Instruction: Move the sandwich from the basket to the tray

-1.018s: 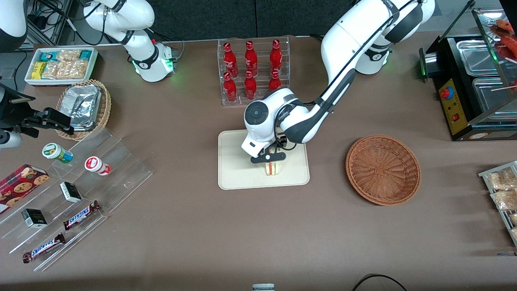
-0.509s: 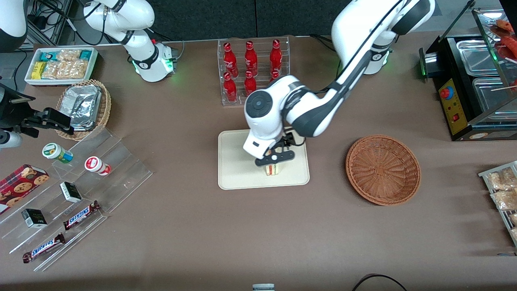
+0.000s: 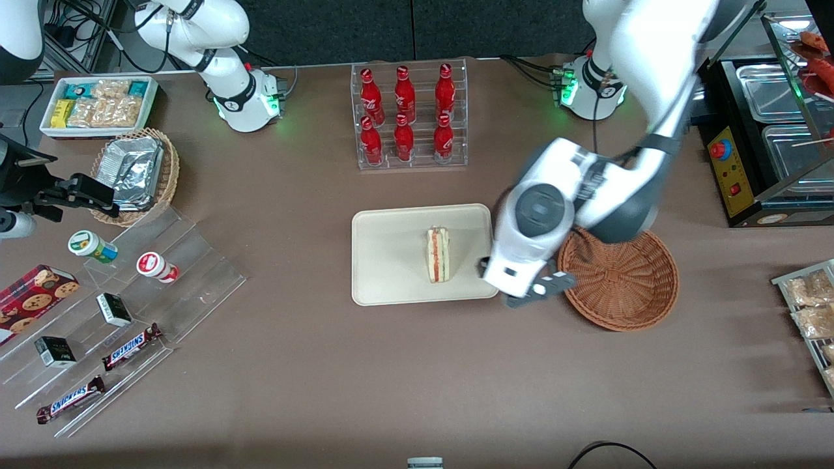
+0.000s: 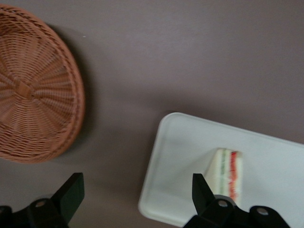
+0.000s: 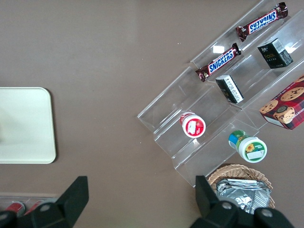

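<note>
Now, line by line:

Sandwich [image 3: 438, 255]: lying on the tray [image 3: 384, 273], toward the tray end nearest the basket, with its red and green filling edge facing up; sitting near the middle of the front frame. Nothing is touching it. In the left wrist view the sandwich [image 4: 226, 171] is resting well in from the tray's [image 4: 180, 156] rounded corner.

Tray: sitting at the centre of the front frame on the brown table [image 3: 326, 378], nearer the camera than the rack of red bottles [image 3: 407, 114].

Basket [image 3: 622, 280]: sitting right of centre in the front frame, just beside the tray but apart from it, holding nothing; the working arm is overlapping its upper rim. The wrist view is showing the basket [image 4: 33, 85] with bare weave.

Gripper [image 3: 537, 291]: hanging above the strip of table between tray and basket, its fingers [image 4: 70, 190] standing spread wide apart and gripping nothing.
</note>
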### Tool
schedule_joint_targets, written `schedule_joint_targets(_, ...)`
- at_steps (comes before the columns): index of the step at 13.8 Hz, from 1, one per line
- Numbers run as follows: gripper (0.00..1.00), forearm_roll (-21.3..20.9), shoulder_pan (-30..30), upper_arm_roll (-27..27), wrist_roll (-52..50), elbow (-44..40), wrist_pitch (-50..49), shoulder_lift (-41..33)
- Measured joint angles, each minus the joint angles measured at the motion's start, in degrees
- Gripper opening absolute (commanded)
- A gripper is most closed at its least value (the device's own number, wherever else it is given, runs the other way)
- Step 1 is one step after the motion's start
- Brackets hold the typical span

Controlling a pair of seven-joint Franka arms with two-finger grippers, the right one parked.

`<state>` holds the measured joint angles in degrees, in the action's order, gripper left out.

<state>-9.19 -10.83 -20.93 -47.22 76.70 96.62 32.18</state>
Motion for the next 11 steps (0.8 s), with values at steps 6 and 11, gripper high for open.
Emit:
schedule_joint_targets(6, 1.00, 5.6, 12.8, 0.2, 22.0, 1.4, -12.2, -9.0)
schedule_joint_targets(11, 1.00, 8.1, 15.4, 4.5, 29.8, 6.2, -20.7, -21.4)
